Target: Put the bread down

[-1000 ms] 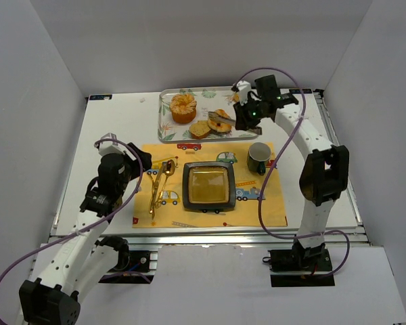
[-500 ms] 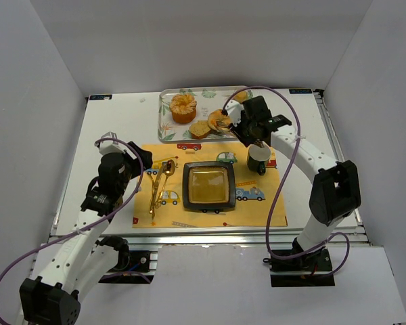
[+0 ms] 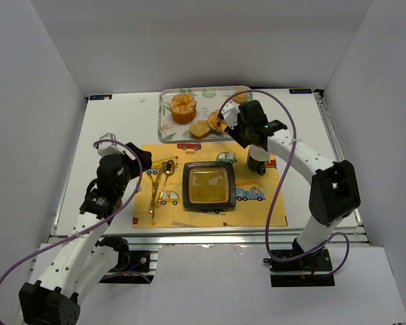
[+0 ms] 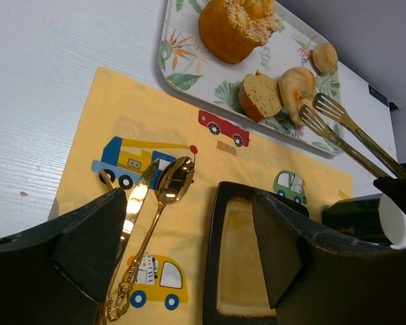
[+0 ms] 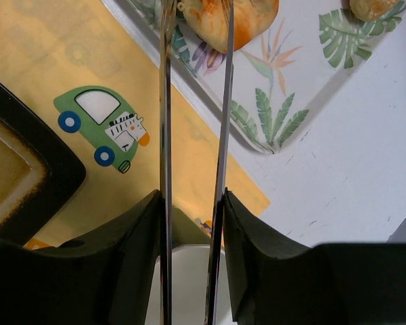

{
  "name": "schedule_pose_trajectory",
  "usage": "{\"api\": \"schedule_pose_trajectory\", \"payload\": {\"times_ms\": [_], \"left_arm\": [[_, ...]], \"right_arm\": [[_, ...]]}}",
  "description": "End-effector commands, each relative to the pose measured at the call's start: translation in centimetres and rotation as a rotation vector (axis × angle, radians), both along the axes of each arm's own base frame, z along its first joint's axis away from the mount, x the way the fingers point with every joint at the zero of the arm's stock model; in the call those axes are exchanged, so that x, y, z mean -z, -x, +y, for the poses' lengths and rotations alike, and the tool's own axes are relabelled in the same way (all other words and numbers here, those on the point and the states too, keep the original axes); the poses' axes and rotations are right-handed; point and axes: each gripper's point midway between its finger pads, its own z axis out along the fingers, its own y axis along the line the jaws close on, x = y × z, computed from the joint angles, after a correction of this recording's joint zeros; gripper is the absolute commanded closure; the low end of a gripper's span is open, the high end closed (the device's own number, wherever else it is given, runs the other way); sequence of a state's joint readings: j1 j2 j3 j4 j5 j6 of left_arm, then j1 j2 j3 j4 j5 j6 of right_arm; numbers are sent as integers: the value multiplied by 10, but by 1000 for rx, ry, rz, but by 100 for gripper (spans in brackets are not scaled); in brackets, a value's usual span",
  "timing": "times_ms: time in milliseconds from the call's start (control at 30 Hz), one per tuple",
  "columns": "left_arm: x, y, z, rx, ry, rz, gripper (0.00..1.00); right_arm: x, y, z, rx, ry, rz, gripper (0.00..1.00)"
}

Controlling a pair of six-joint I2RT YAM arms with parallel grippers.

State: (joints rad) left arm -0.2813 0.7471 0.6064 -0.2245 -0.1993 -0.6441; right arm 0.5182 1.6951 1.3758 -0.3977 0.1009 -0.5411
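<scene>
Gripping hand: the right gripper (image 5: 191, 230) is clamped on a pair of metal tongs (image 5: 164, 101), one finger pressing each blade from outside.
Tongs: the blades run forward nearly parallel, with a narrow gap between them; their forked tips reach the bread (image 5: 230, 17).
Bread: a browned piece on the leaf-print tray (image 5: 284, 108), at its near edge (I cannot tell whether the tips pinch it or only touch it).
Tray company: a cut slice (image 4: 260, 96) just left of the bread, a large muffin (image 4: 237, 24) further left, and a small roll (image 4: 324, 57) at the far right.
Plate: a dark square plate (image 3: 208, 164) lies in the middle of the yellow placemat (image 3: 271, 206), well apart from the bread.
Mug: a dark mug (image 3: 258, 157) stands right of the plate, below the right wrist.
Left gripper (image 4: 189, 237): fingers spread wide, holding nothing, hovering over the placemat's left side.
Cutlery: a gold spoon (image 4: 172, 183) lies on the mat left of the plate.
</scene>
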Motion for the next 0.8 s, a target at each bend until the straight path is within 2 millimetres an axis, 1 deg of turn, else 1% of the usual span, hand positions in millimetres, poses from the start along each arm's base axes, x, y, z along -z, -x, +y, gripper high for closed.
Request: {"api": "schedule_pose_trajectory", "payload": {"times_ms": [0,167,333,767], "left_arm": [[1,3,3,-11,-8,-6,16],[1,3,4,-10,-12,-3,16],[-1,3,4,-9,-12,-6,16],[-2,3,4,-12,-15,-5,16]], "right_arm": [[-12,-6,3,-9,-11,-70,55],[-6,-6,5,-11,-8,-66,55],[-4,-10,7,-13,-7,-77,54],[15,-12,11,-25,26,-68,54]]}}
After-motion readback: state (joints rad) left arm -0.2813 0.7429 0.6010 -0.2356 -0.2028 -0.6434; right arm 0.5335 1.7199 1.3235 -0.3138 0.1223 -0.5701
